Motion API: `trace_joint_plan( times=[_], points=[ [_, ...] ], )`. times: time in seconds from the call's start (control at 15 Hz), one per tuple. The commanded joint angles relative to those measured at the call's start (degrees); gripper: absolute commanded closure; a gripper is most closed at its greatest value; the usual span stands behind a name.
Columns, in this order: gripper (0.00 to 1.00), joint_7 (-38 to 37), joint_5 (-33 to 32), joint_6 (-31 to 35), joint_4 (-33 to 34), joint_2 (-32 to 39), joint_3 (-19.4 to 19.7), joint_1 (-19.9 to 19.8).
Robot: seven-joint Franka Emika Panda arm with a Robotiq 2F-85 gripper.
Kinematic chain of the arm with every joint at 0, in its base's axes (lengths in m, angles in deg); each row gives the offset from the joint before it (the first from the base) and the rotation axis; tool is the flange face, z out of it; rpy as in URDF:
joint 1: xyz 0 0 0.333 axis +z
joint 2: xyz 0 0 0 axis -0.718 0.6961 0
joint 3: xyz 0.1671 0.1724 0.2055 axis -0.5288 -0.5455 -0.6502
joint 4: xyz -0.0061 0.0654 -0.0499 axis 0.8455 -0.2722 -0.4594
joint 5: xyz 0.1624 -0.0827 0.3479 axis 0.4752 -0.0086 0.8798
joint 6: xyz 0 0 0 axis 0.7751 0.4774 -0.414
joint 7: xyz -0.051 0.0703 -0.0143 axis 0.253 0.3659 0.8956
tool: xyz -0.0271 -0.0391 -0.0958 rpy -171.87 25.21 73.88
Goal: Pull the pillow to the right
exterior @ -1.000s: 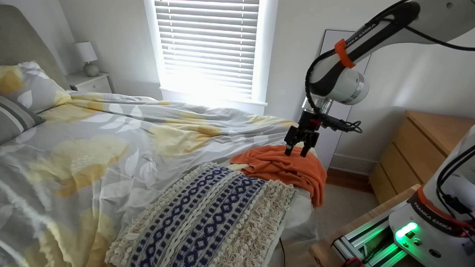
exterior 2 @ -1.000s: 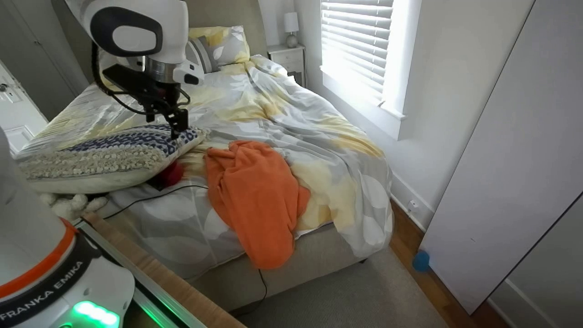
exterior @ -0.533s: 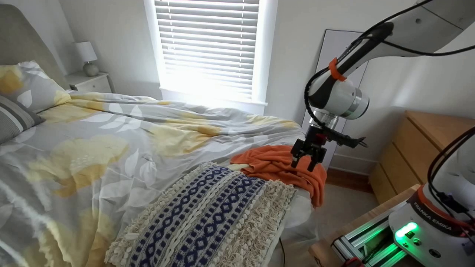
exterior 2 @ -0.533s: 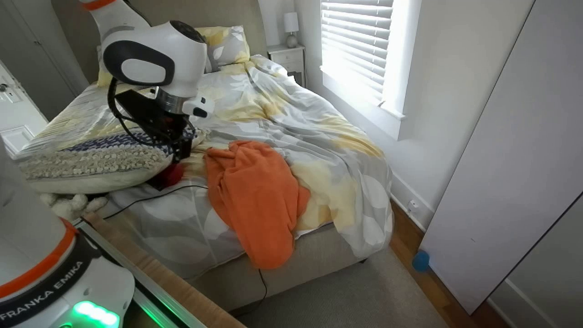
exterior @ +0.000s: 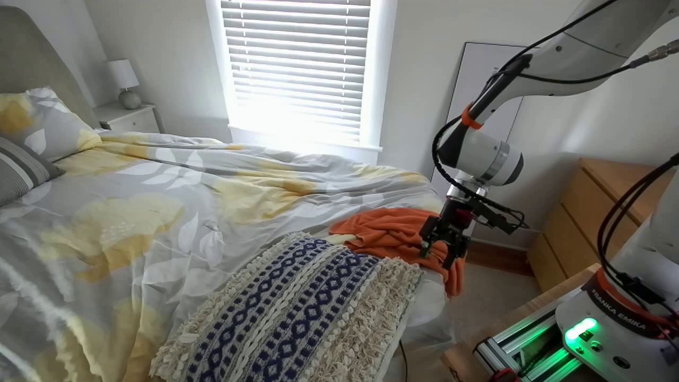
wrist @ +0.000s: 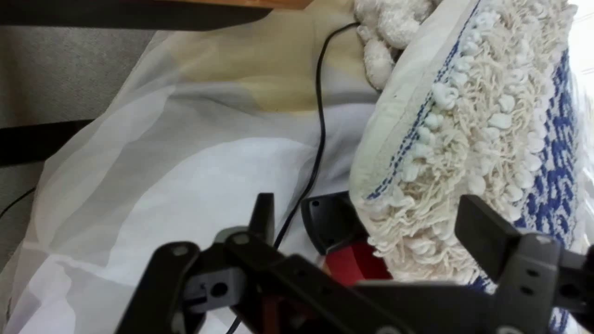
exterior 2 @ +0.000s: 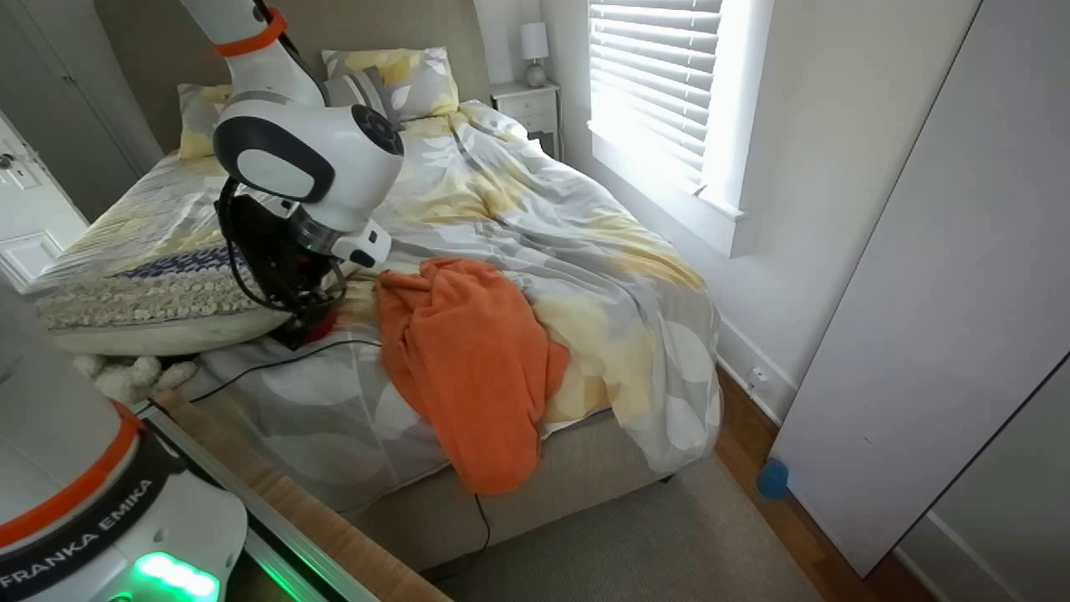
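Observation:
The pillow (exterior: 297, 313) lies on the bed near its edge, with navy-and-white bands and a cream nubby section. It also shows in an exterior view (exterior 2: 159, 293), partly behind the arm, and in the wrist view (wrist: 445, 153) on the right. My gripper (exterior: 436, 255) is open and hangs by the pillow's near corner. In the wrist view my gripper (wrist: 372, 220) has its fingers wide apart, one over bare bedding and one over the pillow's nubby section. The pillow's corner shows between them. Nothing is held, and I cannot tell whether a finger touches the pillow.
A red and black object (wrist: 345, 262) sits partly under the pillow corner. A black cord (wrist: 320, 116) runs over the bedding. A white plush toy (wrist: 394, 28) lies against the pillow. An orange cloth (exterior 2: 468, 368) drapes over the bed's edge. A wooden table (exterior 2: 301, 510) carries the base.
My gripper has moved down toward the bed at the pillow's corner, going right and down in one view and down in another. It stays open. The pillow has not moved.

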Motion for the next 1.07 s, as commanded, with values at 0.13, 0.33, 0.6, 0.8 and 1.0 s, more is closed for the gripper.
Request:
trace_joint_plan(
  times=[0.13, 0.33, 0.6, 0.8, 1.0],
  points=[
    [0.00, 9.15, 8.08, -6.88, 1.65, 5.03, -0.87, -1.04],
    [0.00, 16.05, 12.15, -7.43, 2.32, 6.48, -1.15, -0.48],
    [0.00, 14.21, 9.99, -7.16, 1.99, 5.65, -0.27, -0.04],
    [0.00, 14.48, 10.09, -7.16, 2.18, 5.88, -0.28, -0.03],
    [0.00, 20.81, 12.72, -5.60, 3.06, 7.76, -0.39, -0.14]
  ],
)
